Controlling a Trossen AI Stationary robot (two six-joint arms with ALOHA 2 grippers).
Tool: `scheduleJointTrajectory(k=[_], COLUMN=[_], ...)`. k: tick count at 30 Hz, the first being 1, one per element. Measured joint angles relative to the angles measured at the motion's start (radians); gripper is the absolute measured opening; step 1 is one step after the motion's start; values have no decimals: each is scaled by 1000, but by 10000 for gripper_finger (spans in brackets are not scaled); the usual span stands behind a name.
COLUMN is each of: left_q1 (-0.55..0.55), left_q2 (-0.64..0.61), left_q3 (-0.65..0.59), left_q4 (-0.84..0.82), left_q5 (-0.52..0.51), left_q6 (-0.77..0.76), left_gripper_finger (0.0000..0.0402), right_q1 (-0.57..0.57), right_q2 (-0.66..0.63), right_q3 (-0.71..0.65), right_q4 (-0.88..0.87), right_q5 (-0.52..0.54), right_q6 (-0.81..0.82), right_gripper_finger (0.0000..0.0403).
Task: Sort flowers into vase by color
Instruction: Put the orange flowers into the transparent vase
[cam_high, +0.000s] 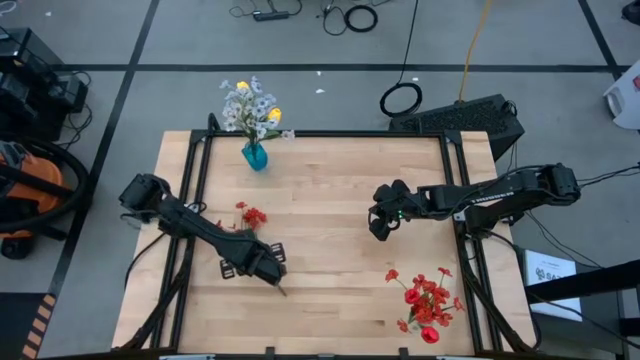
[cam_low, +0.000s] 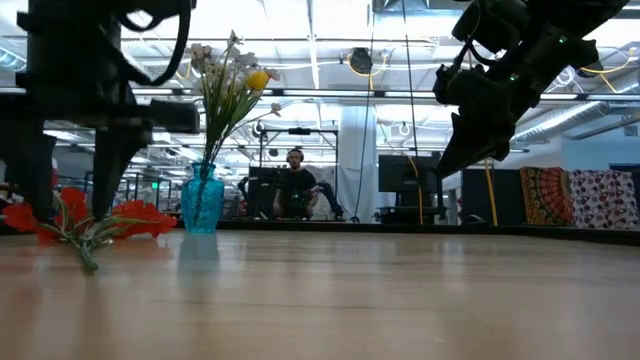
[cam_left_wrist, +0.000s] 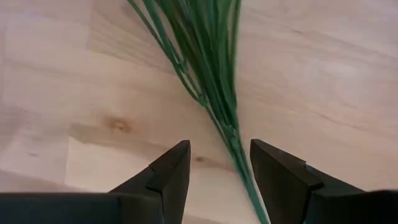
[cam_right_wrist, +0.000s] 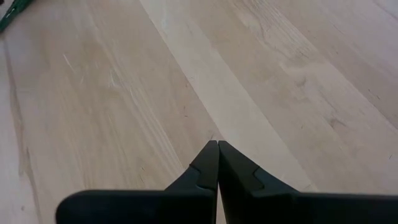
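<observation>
Lower left of the high view, your left gripper (cam_high: 272, 272) straddles the red spray (cam_high: 251, 215) stems, fingers apart, nothing clamped; stems look thin, light, springy, so pinch the bundle low; right gripper (cam_high: 378, 228) fingers together.

The teal vase (cam_low: 202, 199) stands upright on the wooden surface (cam_low: 380, 300), holding white blossoms and a yellow tulip (cam_low: 257, 79). Just left of the vase, red flowers (cam_low: 70, 218) lie flat, with the left hand (cam_low: 75, 150) over them. Well right of the vase, the right hand (cam_low: 455, 160) hangs above the surface. Behind the vase, a person (cam_low: 296, 190) sits.
</observation>
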Motion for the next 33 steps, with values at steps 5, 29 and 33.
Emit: scheduleJointTrajectory(k=[5, 29, 33], left_q1=[21, 41, 42], left_q2=[23, -7, -24], left_q3=[-35, -44, -44], left_q4=[38, 386, 605], left_q5=[1, -469, -634], left_q6=[0, 301, 811], left_gripper_finger=[175, 5, 3], right_q1=[0, 0, 0], right_q2=[0, 0, 0], right_q3=[0, 0, 0], right_q4=[0, 0, 1], right_q5=[0, 0, 0], right_q6=[-4, -4, -9], right_gripper_finger=[0, 0, 0])
